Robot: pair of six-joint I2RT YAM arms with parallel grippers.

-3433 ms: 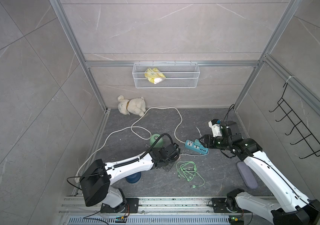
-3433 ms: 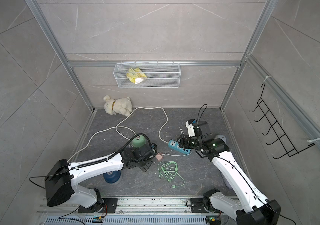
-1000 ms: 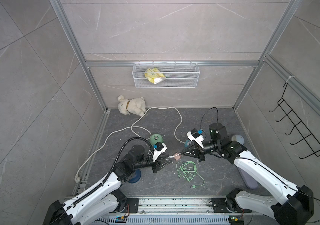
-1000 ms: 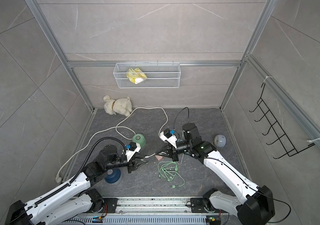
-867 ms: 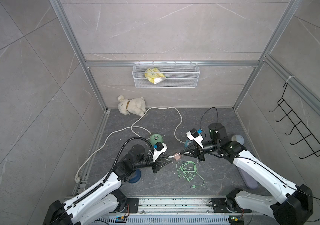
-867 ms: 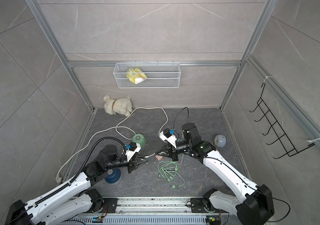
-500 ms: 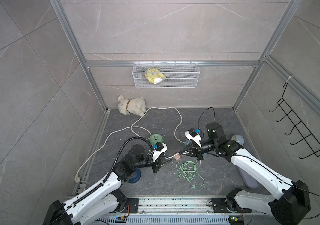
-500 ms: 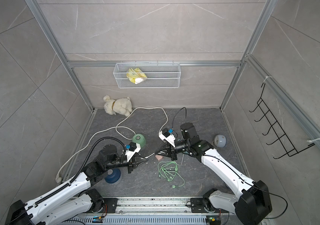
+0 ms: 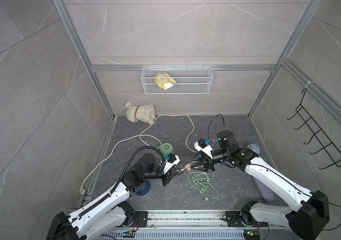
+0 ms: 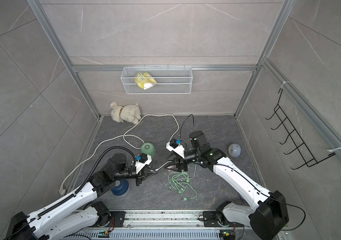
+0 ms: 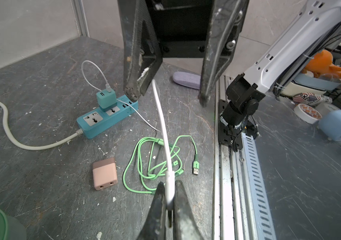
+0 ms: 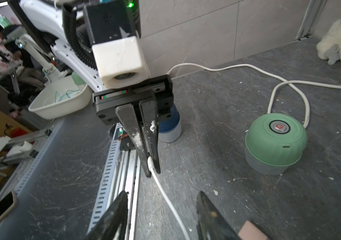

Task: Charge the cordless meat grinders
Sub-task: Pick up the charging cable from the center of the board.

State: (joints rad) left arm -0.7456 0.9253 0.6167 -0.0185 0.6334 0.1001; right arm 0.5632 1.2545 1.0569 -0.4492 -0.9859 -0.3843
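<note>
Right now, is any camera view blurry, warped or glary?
In both top views light is even and the wide lens splays the frame posts outward; in the left wrist view the left tool, close to the lens, looks soft; in the right wrist view the mint grinder is sharp.

A robotics lab, shown by the aluminium-framed booth and cluttered workbenches.

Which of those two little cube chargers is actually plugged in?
The teal charger: it stands in the power strip. The pink charger lies loose beside the green cable.
</note>
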